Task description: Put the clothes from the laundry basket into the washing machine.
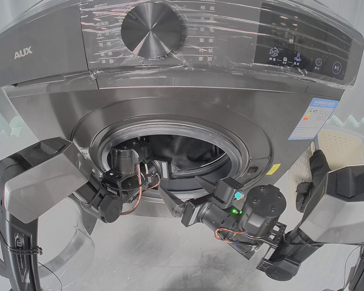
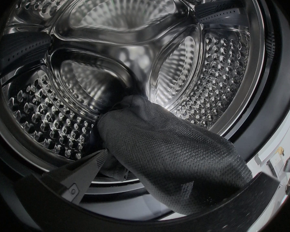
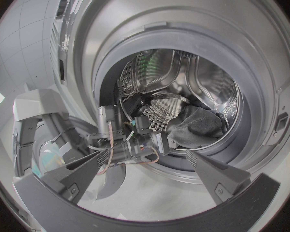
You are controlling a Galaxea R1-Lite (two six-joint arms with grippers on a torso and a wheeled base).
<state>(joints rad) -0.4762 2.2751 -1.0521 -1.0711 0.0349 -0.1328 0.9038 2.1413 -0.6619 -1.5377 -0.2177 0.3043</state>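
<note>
The washing machine [image 1: 214,114] stands with its round opening clear. A black mesh garment [image 1: 186,152] lies in the steel drum [image 2: 119,20]. My left gripper [image 1: 170,169] [image 2: 145,158] sits inside the opening, open; one finger [image 2: 87,168] shows beside the cloth, and the cloth covers the other. My right gripper [image 1: 182,187] [image 3: 145,155] hangs just outside the opening, below the left one, open and holding nothing. The cream laundry basket [image 1: 343,146] stands at the right with another black garment [image 1: 315,170] over its rim.
The machine's glass door [image 1: 73,247] is swung open at the lower left, behind my left arm. Grey floor [image 1: 157,259] lies free in front of the machine. The rubber seal [image 3: 248,136] rings the opening.
</note>
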